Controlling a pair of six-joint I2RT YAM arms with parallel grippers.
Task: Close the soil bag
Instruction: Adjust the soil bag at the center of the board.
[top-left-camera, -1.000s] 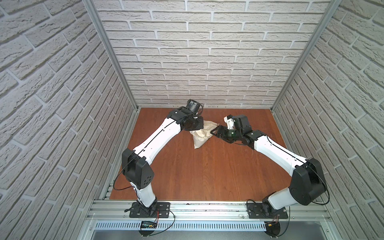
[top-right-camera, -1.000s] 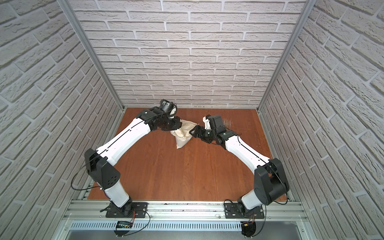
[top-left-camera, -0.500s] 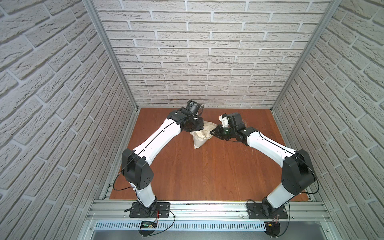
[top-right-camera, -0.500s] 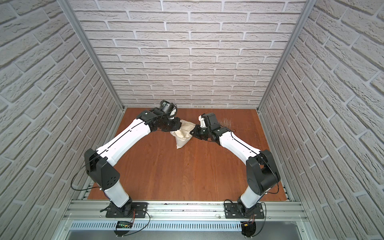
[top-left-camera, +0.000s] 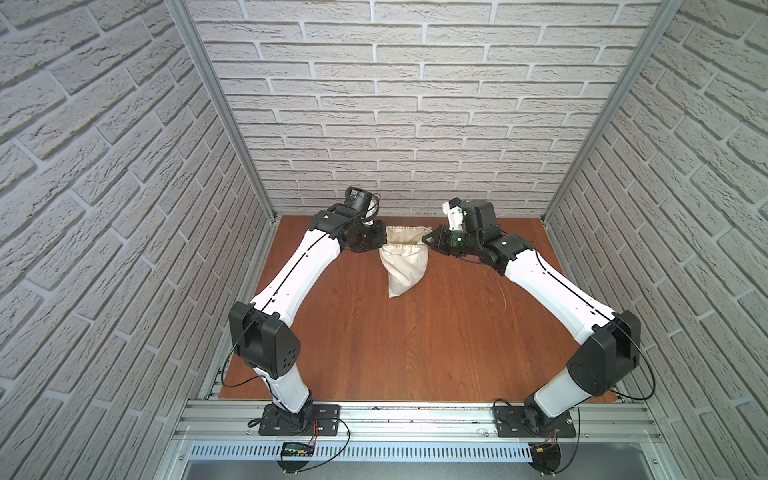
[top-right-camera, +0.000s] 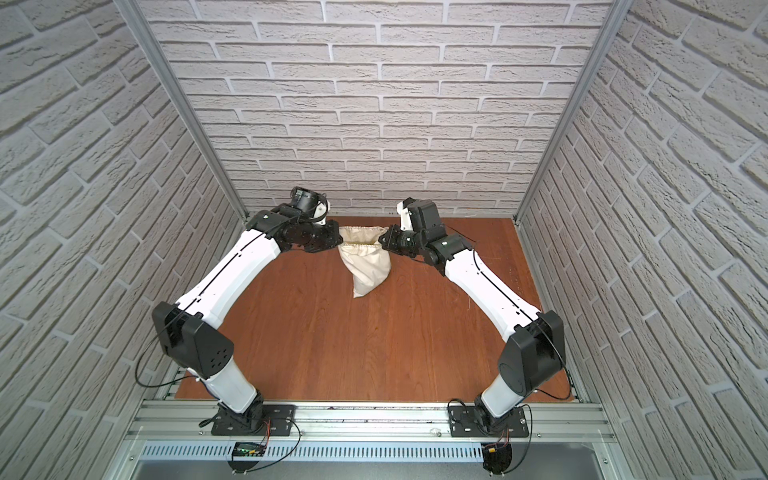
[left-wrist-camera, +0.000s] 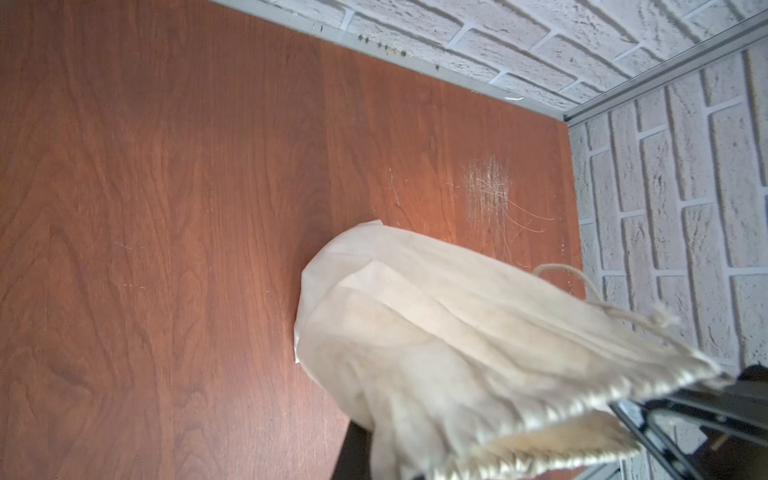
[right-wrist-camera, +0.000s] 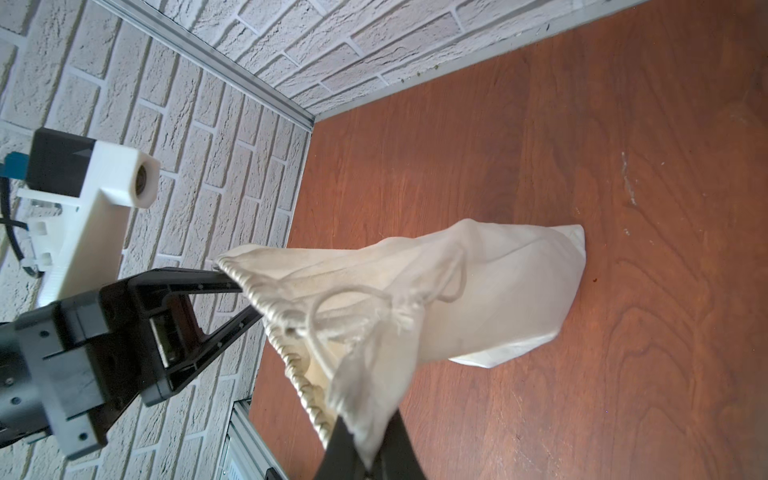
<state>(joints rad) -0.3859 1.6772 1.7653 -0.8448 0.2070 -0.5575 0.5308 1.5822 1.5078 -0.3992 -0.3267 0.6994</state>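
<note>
ok, i've got the left gripper (top-left-camera: 381, 242) pinched tight on one end of the soil bag (top-left-camera: 405, 266) rim and the right gripper (top-left-camera: 427, 240) pinched tight on the opposite end, where the cord (right-wrist-camera: 328, 299) loops out in the right wrist view. the bag hangs between the two near the far wall in both top views, mouth stretched into a narrow open slit, not drawn closed, with its lower corner touching the wood table (top-left-camera: 415, 345).
</note>
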